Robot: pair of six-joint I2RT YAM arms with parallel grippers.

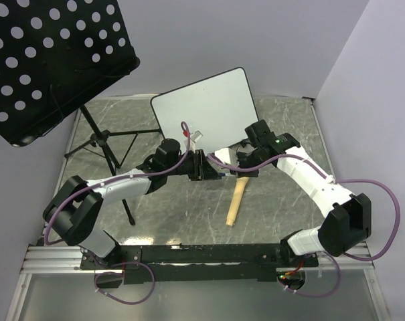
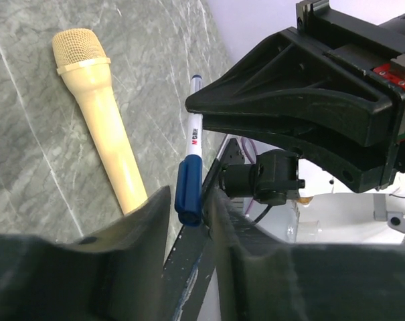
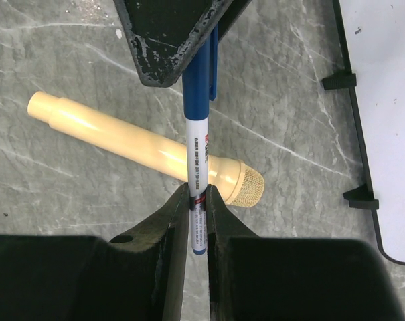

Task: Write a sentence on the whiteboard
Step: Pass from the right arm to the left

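The whiteboard (image 1: 202,107) stands tilted at the back of the table, and its edge (image 3: 389,100) shows in the right wrist view. No sentence shows on its white face. Both grippers meet in front of it, above the table. My right gripper (image 3: 198,200) is shut on the white barrel of a blue-capped marker (image 3: 197,160). My left gripper (image 2: 189,207) faces it, its jaws drawn in close round the marker's blue cap (image 2: 189,190). In the top view the left gripper (image 1: 212,167) and right gripper (image 1: 239,164) almost touch, and a short piece of the marker shows between them.
A cream microphone (image 1: 237,200) lies on the grey marble tabletop under the grippers. A black perforated music stand (image 1: 48,60) on tripod legs (image 1: 102,144) fills the back left. Walls close in the back and right sides.
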